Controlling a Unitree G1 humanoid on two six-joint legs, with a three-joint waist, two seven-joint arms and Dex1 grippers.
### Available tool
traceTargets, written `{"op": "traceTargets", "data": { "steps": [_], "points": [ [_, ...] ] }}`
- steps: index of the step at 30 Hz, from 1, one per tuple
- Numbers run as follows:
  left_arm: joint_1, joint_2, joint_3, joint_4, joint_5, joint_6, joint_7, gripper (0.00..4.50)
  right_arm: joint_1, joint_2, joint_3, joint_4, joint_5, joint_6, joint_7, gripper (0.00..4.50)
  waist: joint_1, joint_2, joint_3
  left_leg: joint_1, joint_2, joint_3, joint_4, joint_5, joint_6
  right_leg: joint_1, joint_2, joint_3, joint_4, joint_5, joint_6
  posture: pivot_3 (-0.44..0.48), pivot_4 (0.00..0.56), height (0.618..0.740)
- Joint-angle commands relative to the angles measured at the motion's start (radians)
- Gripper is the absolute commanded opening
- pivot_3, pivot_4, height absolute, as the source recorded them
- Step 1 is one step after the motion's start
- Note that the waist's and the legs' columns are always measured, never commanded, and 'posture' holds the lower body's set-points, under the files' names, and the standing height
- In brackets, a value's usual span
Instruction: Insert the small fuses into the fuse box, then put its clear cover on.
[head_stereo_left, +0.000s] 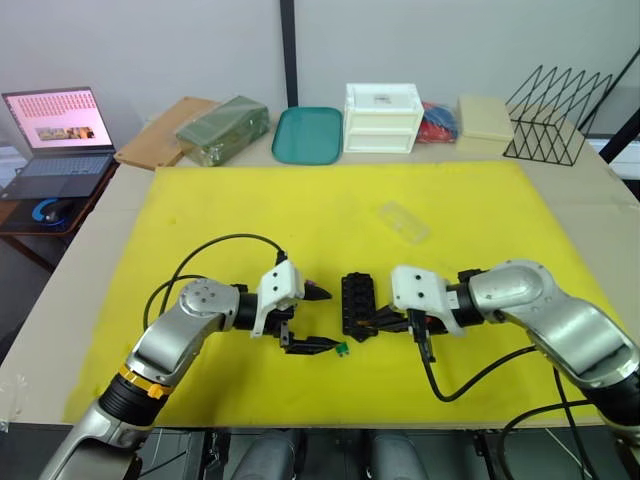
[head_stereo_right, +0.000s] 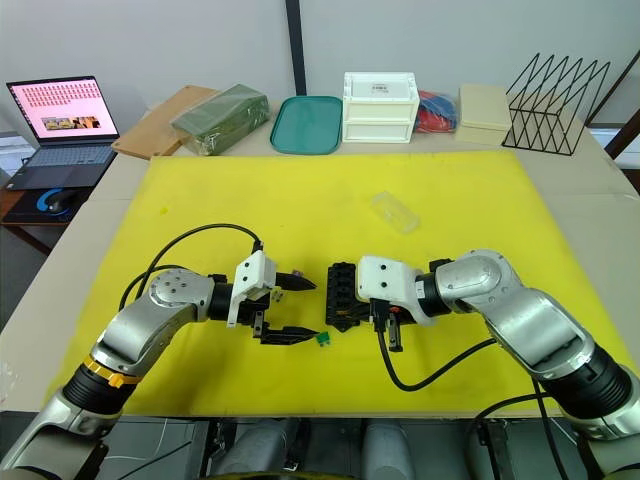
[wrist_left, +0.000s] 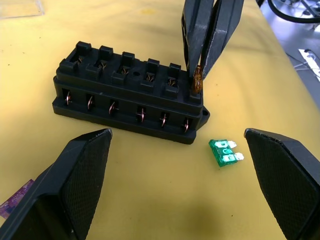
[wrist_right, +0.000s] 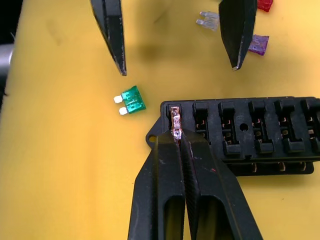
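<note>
The black fuse box lies on the yellow mat between my two grippers. My right gripper is shut on an orange fuse, holding it upright at the box's end slot nearest me. The other slots that I can see are empty. A green fuse lies flat on the mat beside that end of the box. My left gripper stands open to the left of the box, its fingers pointing toward it. Purple, grey and red fuses lie on the mat beyond the left gripper's fingers. The clear cover rests farther back.
Along the table's back edge stand a green box, a teal tray, a white drawer unit and a black wire rack. A laptop sits on a side table at far left. Each gripper's black cable loops over the mat.
</note>
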Motion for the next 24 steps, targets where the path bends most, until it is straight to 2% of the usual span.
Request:
{"op": "traceTargets", "data": {
  "steps": [1,15,19,24],
  "points": [
    [0.0,-0.005,0.001,-0.015,0.002,-0.019,0.0,4.46,0.021,-0.01,0.023,0.022,-0.049,-0.022,0.003,0.0,0.0,0.0,0.0,0.0,0.0,0.0,0.0,0.0,0.0,0.0,0.0,0.0,0.0,0.0,0.0,0.0,0.15,0.74],
    [0.002,-0.013,0.0,-0.016,0.008,-0.013,0.005,4.46,0.024,-0.004,0.006,0.024,-0.066,-0.068,0.025,0.0,0.0,0.0,0.0,0.0,0.0,0.0,0.0,0.0,0.0,0.0,0.0,0.0,0.0,0.0,0.0,0.0,0.15,0.74],
    [0.002,-0.014,0.001,-0.015,0.009,-0.014,0.007,4.5,0.016,0.004,0.0,0.026,-0.063,-0.059,0.022,0.96,0.0,0.0,0.0,0.0,0.0,0.0,0.0,0.0,0.0,0.0,0.0,0.0,0.0,0.0,0.0,0.0,0.15,0.74],
    [0.006,-0.007,0.004,-0.017,0.008,-0.013,0.004,4.5,0.009,0.001,-0.02,0.007,-0.039,-0.036,0.033,0.96,0.0,0.0,0.0,0.0,0.0,0.0,0.0,0.0,0.0,0.001,0.0,0.0,0.0,0.0,0.0,0.0,0.15,0.74]
  ]
}}
